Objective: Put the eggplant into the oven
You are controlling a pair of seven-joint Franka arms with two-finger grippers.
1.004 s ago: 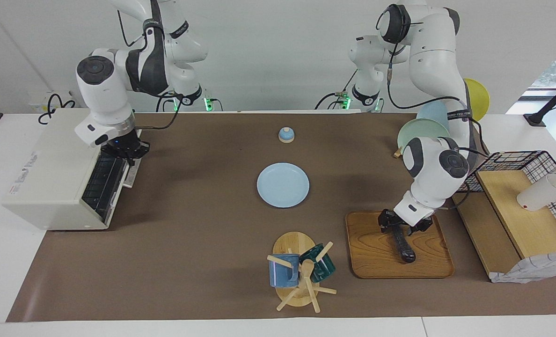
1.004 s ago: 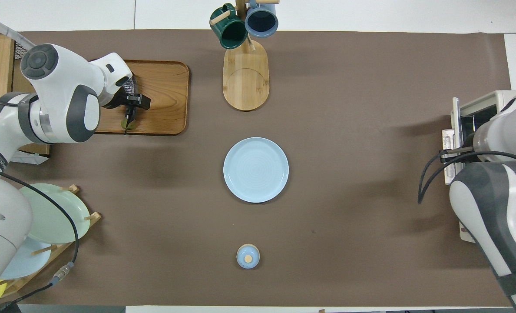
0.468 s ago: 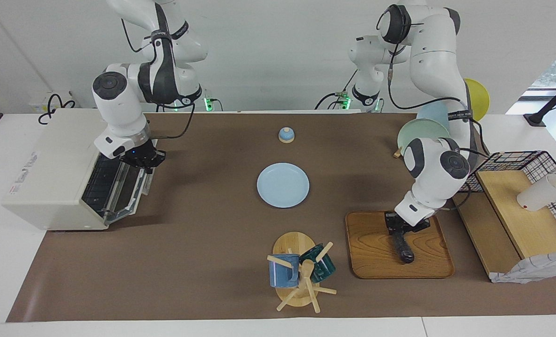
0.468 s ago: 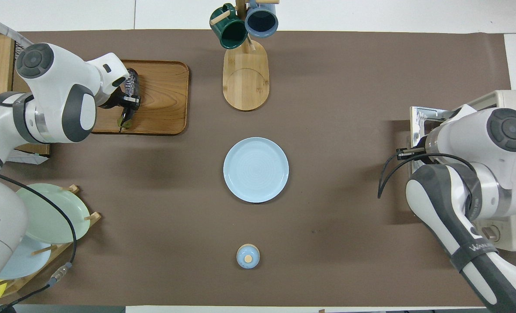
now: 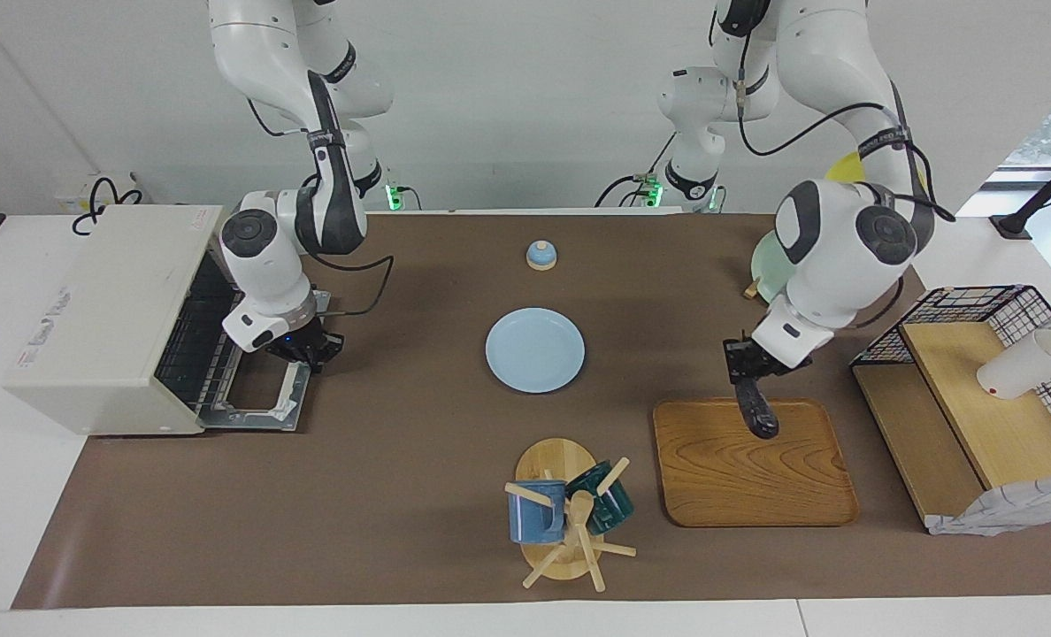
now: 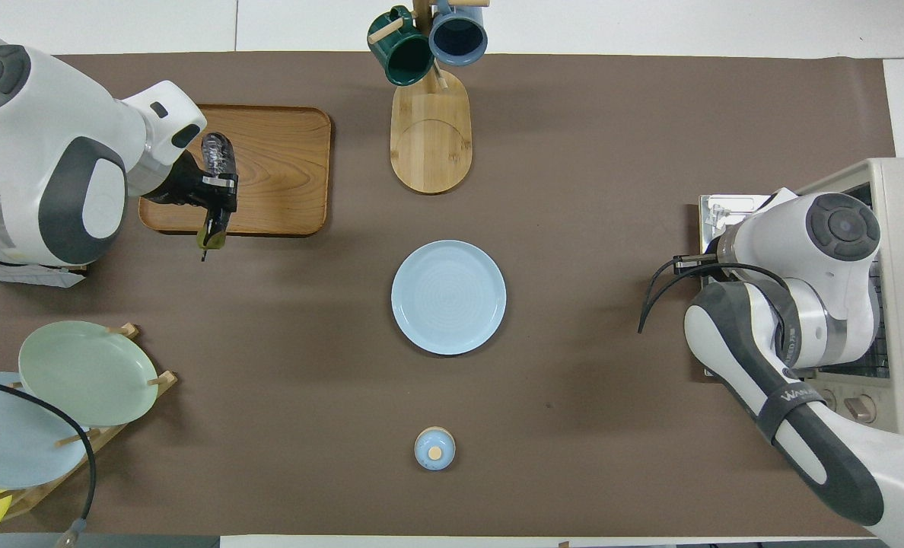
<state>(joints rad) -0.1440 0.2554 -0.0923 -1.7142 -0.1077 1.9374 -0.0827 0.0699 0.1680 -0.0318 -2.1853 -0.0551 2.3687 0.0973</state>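
- Since the earlier frames: left gripper point(image 5: 749, 364) has closed on the eggplant point(image 5: 755, 409) and lifted it clear of the wooden tray point(image 5: 720, 478); oven point(image 5: 105, 318) door point(image 5: 256, 402), nearly upright before, now lies flat on the mat, right gripper point(image 5: 306, 347) having swung out with it.
- Left gripper: fingers pinched shut on the eggplant near its stem end. Lower right of centre in the facing view; upper left in the overhead view point(image 6: 212, 190).
- Eggplant hangs below the fingers, tilted, dark blunt end down over the upper edge of the tray and not touching it. In the overhead view point(image 6: 216, 156) the stem tip pokes out under the gripper, past the tray's lower edge.
- Right gripper: shut, low at the upper corner of the dropped door, centre-left of the facing view. Whether it grips the handle or only rests there, cannot tell.
- Oven mouth open at the left of the facing view, rack visible inside.
- Step in hand, by my reading: carry the eggplant to the blue plate.
- To do it well: keep it high enough to clear the rim of the blue plate point(image 5: 534, 349); move steadily, since a grip near one end lets the long body swing; line its length up with the middle of the plate before lowering.
- Right arm should be clear of the plate before the left arrives.
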